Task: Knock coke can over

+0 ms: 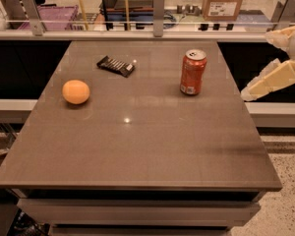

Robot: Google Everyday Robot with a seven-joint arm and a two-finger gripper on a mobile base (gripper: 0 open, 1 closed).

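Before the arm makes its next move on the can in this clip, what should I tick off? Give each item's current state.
1. The coke can stands upright on the table, not yet knocked: ok.
2. The gripper is in view, beyond the table's right edge, to the right of the can and touching nothing: ok.
3. Its fingers are open and hold nothing: ok.
4. Nothing lies between the gripper and the can: ok.
5. The orange and the snack bar lie left of the can, apart from it: ok.
6. Gripper height matches the can's upper part: cannot tell.
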